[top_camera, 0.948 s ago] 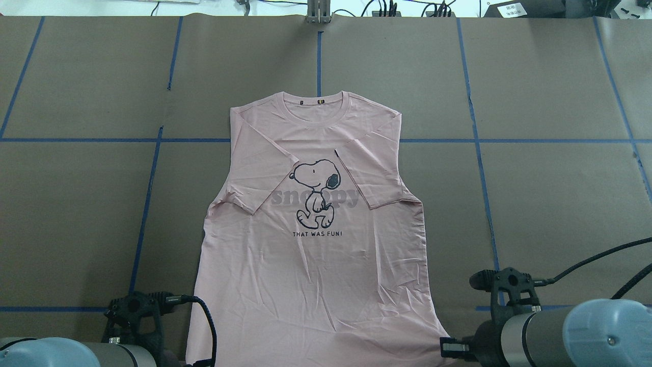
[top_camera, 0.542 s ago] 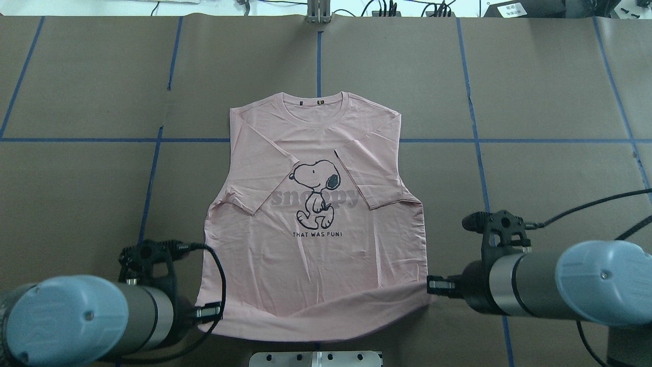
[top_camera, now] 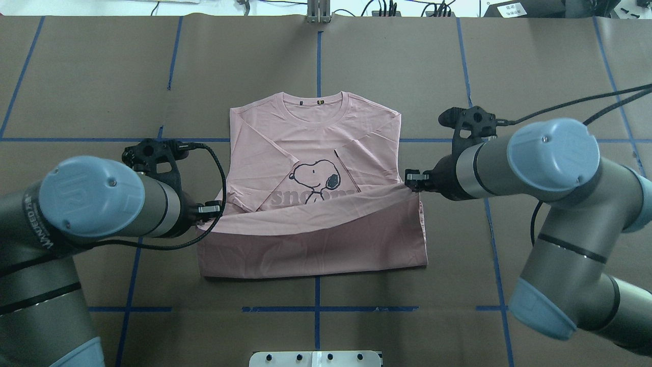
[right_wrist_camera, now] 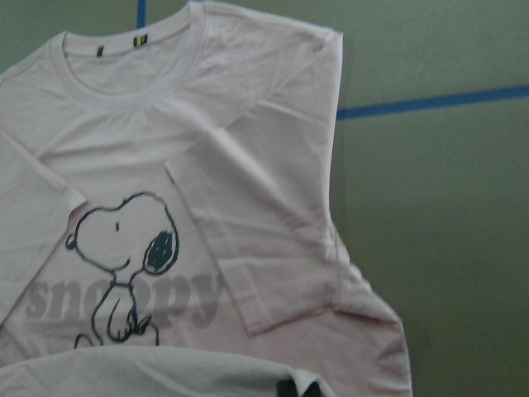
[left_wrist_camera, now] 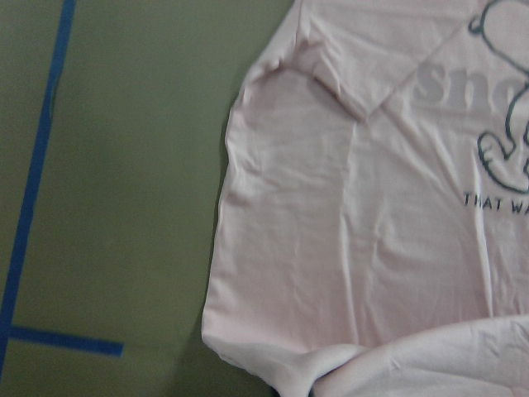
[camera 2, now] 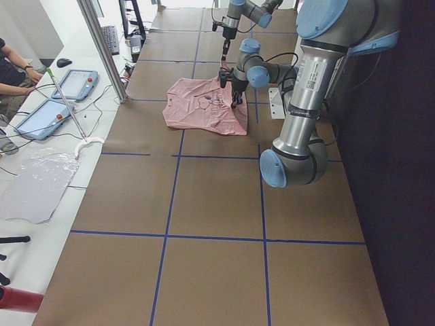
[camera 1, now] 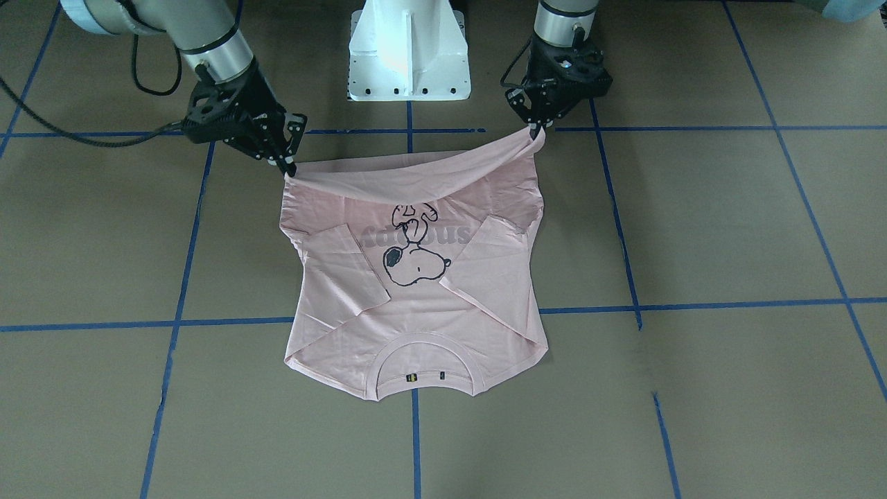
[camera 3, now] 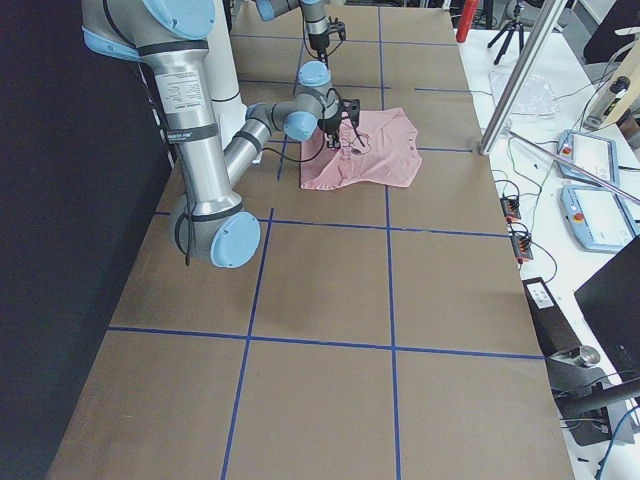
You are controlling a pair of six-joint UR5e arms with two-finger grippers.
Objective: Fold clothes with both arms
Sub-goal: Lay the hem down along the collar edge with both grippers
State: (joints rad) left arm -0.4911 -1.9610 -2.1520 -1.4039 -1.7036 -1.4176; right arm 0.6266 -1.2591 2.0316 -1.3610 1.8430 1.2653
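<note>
The pale pink T-shirt [top_camera: 316, 148] lies front up on the brown table, collar far from the robot, both sleeves folded inward over the Snoopy print [top_camera: 316, 178]. My left gripper [top_camera: 216, 208] is shut on the hem's left corner. My right gripper [top_camera: 410, 178] is shut on the hem's right corner. They hold the hem [top_camera: 310, 214] raised above the shirt's lower half, sagging between them and covering the small lettering. In the front-facing view the left gripper [camera 1: 537, 132] is on the right and the right gripper [camera 1: 290, 166] on the left. The wrist views show the shirt [left_wrist_camera: 355, 223] [right_wrist_camera: 248, 190] below.
The white pedestal base [camera 1: 409, 48] stands at the robot's edge behind the shirt; it also shows in the overhead view [top_camera: 316, 358]. Blue tape lines [top_camera: 318, 56] cross the brown paper table. Tablets [camera 2: 75, 85] and a metal post [camera 2: 102, 47] sit at the operators' side.
Both arms have moved away from the robot, carrying the hem from the near table edge up over the shirt's lower half. The folded layer now hides the small lettering.
</note>
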